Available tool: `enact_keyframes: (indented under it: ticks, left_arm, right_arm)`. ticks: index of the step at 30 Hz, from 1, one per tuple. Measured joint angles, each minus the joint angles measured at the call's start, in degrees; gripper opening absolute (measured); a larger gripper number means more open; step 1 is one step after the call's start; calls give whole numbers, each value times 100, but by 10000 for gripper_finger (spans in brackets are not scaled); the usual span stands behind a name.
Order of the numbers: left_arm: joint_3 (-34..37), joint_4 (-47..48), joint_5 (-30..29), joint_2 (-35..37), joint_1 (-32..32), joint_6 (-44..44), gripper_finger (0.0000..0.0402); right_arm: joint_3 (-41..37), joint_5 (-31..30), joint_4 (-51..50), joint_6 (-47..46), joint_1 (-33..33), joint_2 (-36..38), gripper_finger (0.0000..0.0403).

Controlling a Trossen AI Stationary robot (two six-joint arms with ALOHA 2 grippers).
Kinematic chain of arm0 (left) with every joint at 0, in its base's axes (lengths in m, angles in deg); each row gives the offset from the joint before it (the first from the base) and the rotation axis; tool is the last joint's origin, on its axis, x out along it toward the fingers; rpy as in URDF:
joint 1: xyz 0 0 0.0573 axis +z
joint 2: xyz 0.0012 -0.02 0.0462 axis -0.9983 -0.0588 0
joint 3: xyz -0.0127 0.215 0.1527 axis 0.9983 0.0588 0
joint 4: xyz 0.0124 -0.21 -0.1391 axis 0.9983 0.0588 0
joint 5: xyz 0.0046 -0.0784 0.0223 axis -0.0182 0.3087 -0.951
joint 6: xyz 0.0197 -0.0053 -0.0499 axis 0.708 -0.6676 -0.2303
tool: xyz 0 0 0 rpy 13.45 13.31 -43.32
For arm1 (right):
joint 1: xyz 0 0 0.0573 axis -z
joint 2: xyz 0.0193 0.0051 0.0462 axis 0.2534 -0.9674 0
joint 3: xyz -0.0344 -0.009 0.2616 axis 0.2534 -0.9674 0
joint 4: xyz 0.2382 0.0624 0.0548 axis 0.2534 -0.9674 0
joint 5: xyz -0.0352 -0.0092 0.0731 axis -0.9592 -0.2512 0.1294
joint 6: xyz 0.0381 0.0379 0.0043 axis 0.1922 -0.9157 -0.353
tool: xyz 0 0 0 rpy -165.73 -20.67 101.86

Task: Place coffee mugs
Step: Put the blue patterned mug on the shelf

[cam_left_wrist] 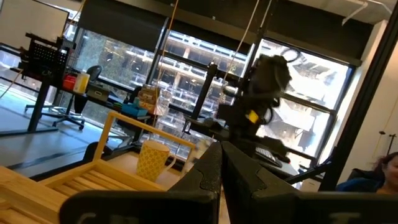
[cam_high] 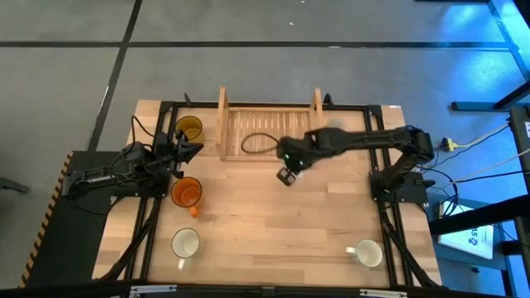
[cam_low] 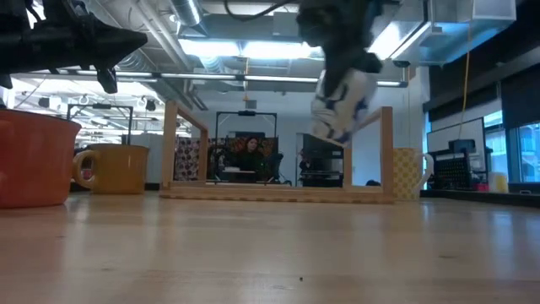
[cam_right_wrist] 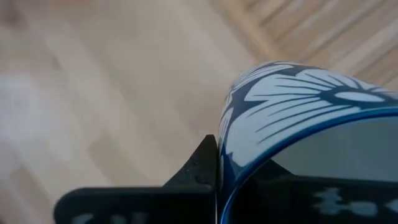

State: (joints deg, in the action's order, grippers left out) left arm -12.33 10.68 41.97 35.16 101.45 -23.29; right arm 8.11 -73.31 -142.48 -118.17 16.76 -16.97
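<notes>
My right gripper (cam_high: 290,165) is shut on a blue-and-white flower-patterned mug (cam_high: 286,175), in the air just off the near edge of the slatted wooden tray (cam_high: 248,124). My left gripper (cam_high: 189,151) hovers shut between the amber mug (cam_high: 190,128) and the orange mug (cam_high: 186,193), touching neither. Two white mugs (cam_high: 185,243) (cam_high: 365,252) stand near the table's near edge. A cream patterned mug (cam_low: 406,173) stands beside the tray's right post. My right gripper holds the patterned mug by its wall at the blue rim (cam_right_wrist: 227,171). One finger (cam_right_wrist: 202,168) lies against the outside; the other seems to be inside the mug. The fingers come from above. The mug (cam_low: 342,105) hangs tilted, clear of the table.
The tray (cam_low: 278,192) has upright posts at both ends, and a black cable loop (cam_high: 258,142) from my right arm hangs above its slats. Bare tabletop stretches across the middle of the table. A person sits in the room beyond the table.
</notes>
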Motion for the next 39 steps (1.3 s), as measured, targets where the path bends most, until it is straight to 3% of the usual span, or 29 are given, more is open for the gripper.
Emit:
enact_keyframes:
  ticks: [6,13,24,39]
  left_arm:
    - [0,2,-1,1,0,0,4]
    - [0,3,-128,2,0,12,4]
    - [0,4,-337,2,1,15,4]
    - [0,6,-410,2,1,20,4]
  right_arm:
    - [926,-142,-280,897,695,-491,5]
    - [1835,-63,-839,1320,1622,-1265,7]
    - [1879,245,-684,1763,2815,-1991,6]
    - [1879,376,-532,2145,3268,-2602,10]
